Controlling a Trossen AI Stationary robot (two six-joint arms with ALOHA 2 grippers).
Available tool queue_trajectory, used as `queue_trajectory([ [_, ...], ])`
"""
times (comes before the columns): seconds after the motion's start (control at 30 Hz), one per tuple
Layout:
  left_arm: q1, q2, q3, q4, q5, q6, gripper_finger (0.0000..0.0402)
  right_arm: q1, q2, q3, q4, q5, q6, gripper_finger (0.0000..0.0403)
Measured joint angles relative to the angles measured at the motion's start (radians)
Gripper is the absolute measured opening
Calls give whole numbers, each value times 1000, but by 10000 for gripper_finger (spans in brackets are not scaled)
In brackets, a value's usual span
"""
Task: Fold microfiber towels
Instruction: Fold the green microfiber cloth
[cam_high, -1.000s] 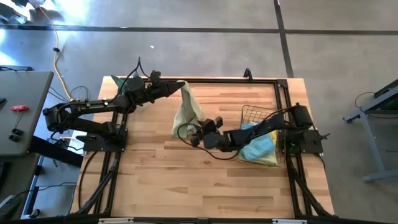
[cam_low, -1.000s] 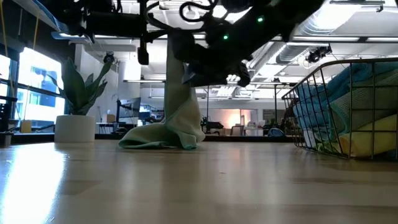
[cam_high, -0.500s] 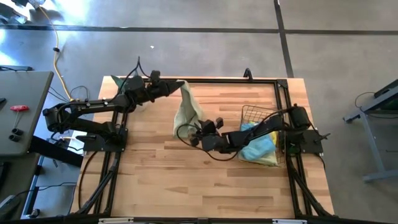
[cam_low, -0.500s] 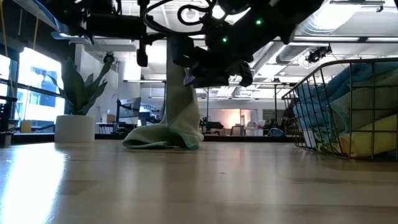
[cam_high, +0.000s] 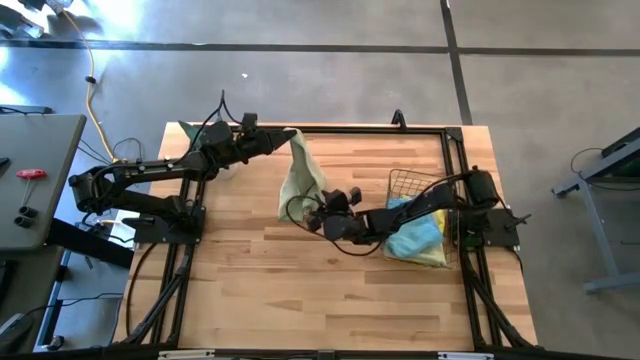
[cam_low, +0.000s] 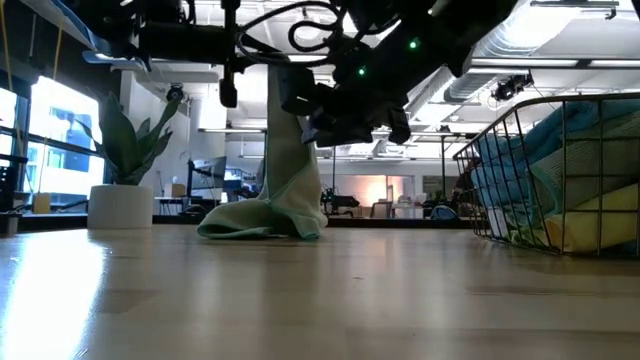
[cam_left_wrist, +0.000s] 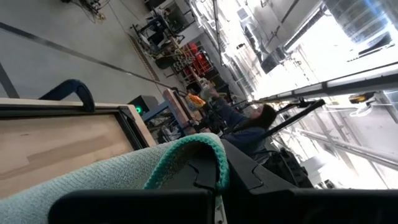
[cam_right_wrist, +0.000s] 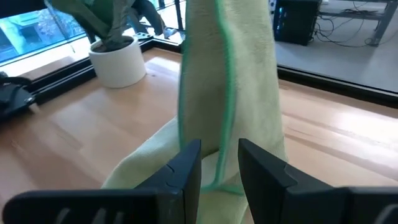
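A pale green towel (cam_high: 300, 170) with a teal hem hangs from my left gripper (cam_high: 291, 134), which is shut on its top corner above the table's far middle. The towel's lower end (cam_low: 262, 222) lies heaped on the table. My right gripper (cam_right_wrist: 219, 152) stands open at the hanging towel (cam_right_wrist: 249, 74), low down. Its two fingers sit on either side of the hemmed edge (cam_right_wrist: 219, 118). My left gripper pinches the towel's top corner (cam_left_wrist: 186, 152) between its two fingers, coming level from the table's left side. The teal hem curls over the fingers. The towel hangs straight down below the hold, with its lower end on the table. My right gripper is at the towel's hemmed edge; I cannot tell whether its fingers touch it.
A copper wire basket (cam_high: 400, 185) at the right holds blue and yellow towels (cam_high: 420, 240). A potted plant (cam_low: 125, 160) stands at the table's far left corner. A black frame (cam_high: 350, 128) rims the table. Bare wood lies toward the near edge.
My right gripper has tipped a little at the wrist beside the hanging towel, staying in the same place. The gap between its fingers is unchanged.
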Motion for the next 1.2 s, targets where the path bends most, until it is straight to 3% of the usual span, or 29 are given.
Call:
queue_trajectory([
  [0.43, 0, 0, 0, 2, 0, 0, 0, -57, 8, -10, -95, -24, 156, 99],
  [0.67, 0, 0, 0, 9, 10, 0, 0, -64, 80, -10, -46, -91, 243, 99],
  [1.03, 0, 0, 0, 8, 39, -4, 0, -84, 93, -10, -31, -118, 262, 98],
  [1.2, 0, 0, 0, 8, 44, -22, 0, -103, 93, -10, -30, -206, 259, 57],
])
